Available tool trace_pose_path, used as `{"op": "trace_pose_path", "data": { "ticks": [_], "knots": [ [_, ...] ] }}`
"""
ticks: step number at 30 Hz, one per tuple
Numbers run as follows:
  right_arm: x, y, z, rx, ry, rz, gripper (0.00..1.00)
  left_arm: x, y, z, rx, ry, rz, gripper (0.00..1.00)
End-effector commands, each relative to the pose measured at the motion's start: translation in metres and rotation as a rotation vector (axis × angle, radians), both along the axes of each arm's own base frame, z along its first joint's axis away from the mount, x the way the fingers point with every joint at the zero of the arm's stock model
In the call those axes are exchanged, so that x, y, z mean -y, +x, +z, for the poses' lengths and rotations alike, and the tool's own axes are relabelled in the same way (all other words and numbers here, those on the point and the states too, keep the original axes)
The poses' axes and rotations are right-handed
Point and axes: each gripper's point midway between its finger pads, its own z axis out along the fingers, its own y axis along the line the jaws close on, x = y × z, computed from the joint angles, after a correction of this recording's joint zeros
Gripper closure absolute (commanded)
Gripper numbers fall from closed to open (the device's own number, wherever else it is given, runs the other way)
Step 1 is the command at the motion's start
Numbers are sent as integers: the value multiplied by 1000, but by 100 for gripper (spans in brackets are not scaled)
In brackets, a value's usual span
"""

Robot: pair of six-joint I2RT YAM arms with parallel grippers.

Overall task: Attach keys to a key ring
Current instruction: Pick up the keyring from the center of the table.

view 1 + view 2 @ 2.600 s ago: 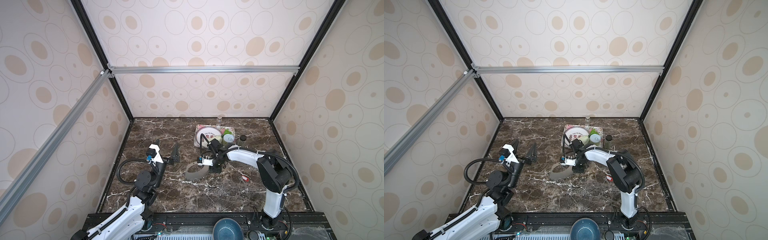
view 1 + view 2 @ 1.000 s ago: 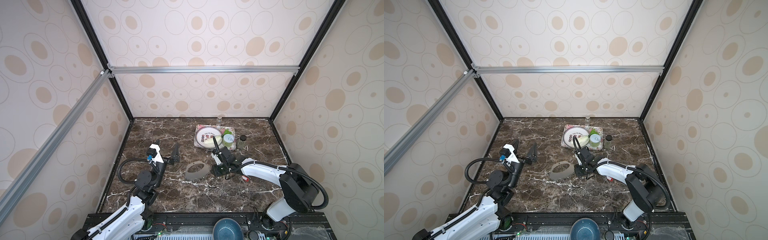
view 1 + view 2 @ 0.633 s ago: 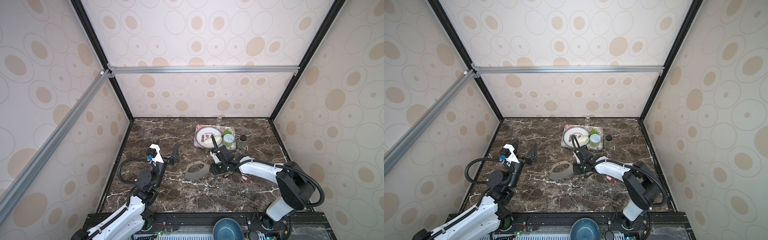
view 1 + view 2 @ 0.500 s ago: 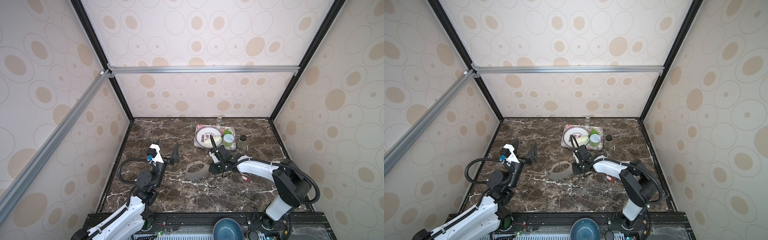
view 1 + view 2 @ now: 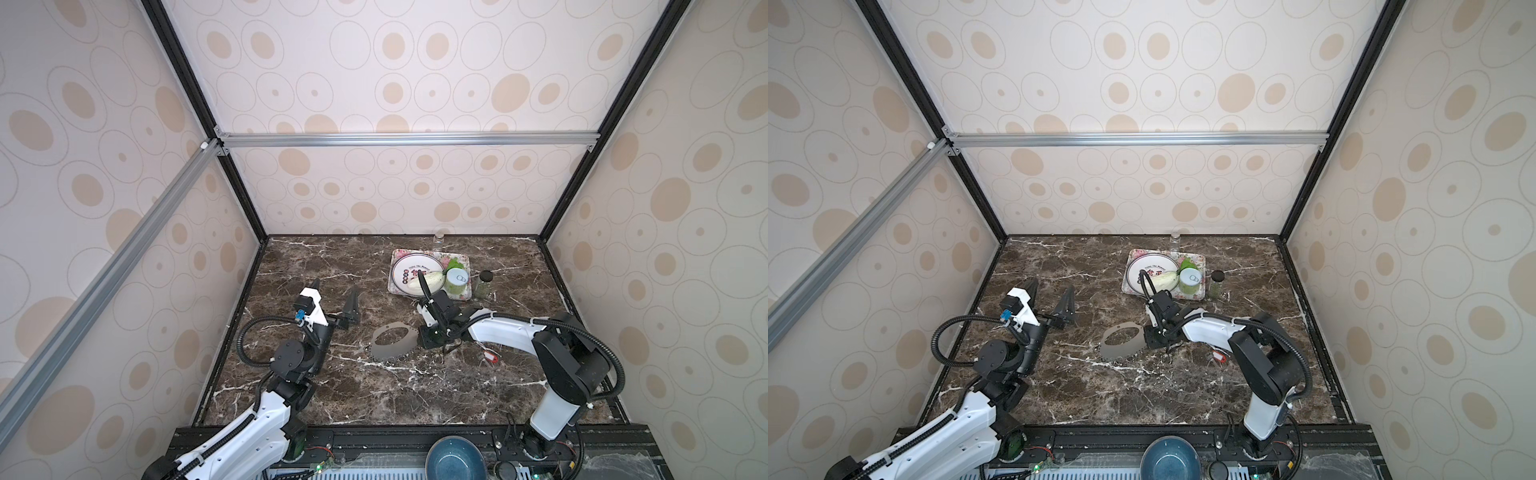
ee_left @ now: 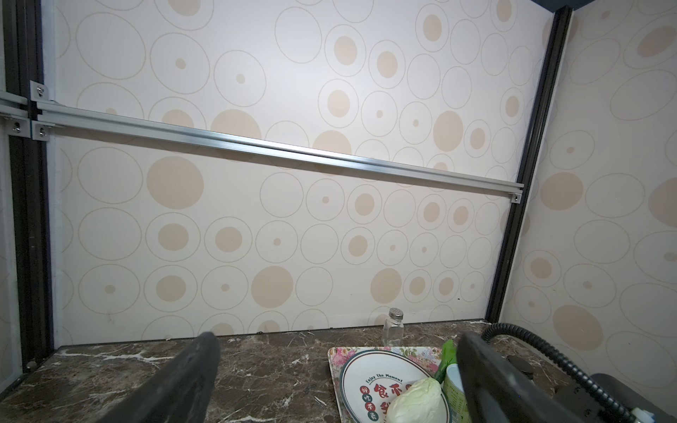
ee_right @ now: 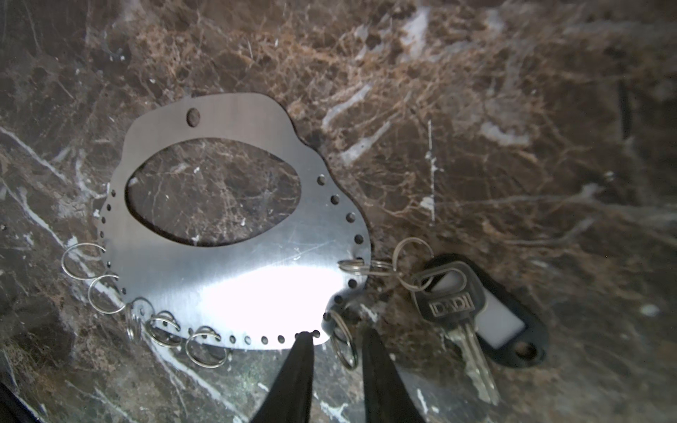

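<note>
The key ring (image 7: pixel 234 271) is a flat grey crescent plate lying on the marble, seen in both top views (image 5: pixel 388 354) (image 5: pixel 1120 352). Several small wire loops hang from its rim holes. A black fob (image 7: pixel 513 329) with a silver key (image 7: pixel 472 351) is linked to the rim by small loops. A red tag (image 5: pixel 491 356) (image 5: pixel 1219 356) lies apart on the right. My right gripper (image 7: pixel 337 335) is low at the plate's right rim (image 5: pixel 422 341) (image 5: pixel 1151 338). Its jaws stand narrowly apart around one loose wire loop (image 7: pixel 344 346). My left gripper (image 5: pixel 333 297) (image 5: pixel 1049 297) (image 6: pixel 340 338) is open and holds nothing, far left of the plate.
A floral tray (image 5: pixel 465 259) at the back holds a white plate (image 5: pixel 405 270), a cabbage (image 6: pixel 414 403) and a green cup (image 5: pixel 456 280). A dark-lidded jar (image 5: pixel 484 284) stands beside the tray, and a clear shaker (image 6: pixel 394 326) by the back wall. A blue bowl (image 5: pixel 455 459) sits past the front edge.
My right gripper has turned nearly in place at the plate's rim and its jaws have narrowed. The left arm and the plate have not moved.
</note>
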Motion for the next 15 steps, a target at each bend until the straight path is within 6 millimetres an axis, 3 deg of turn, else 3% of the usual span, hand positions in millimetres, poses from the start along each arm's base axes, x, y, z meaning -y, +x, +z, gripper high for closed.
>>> {"op": "trace_pose_path", "data": {
  "ticks": [1, 9, 15],
  "knots": [
    [-4, 6, 4, 8, 13, -2, 75, -4, 0, 8, 21, -15, 11, 0],
    [-3, 8, 0, -3, 10, -2, 75, -5, -1, 9, 22, -17, 12, 0],
    [-5, 9, 1, -6, 17, 0, 83, -5, -1, 8, 21, -17, 12, 0]
  ]
}}
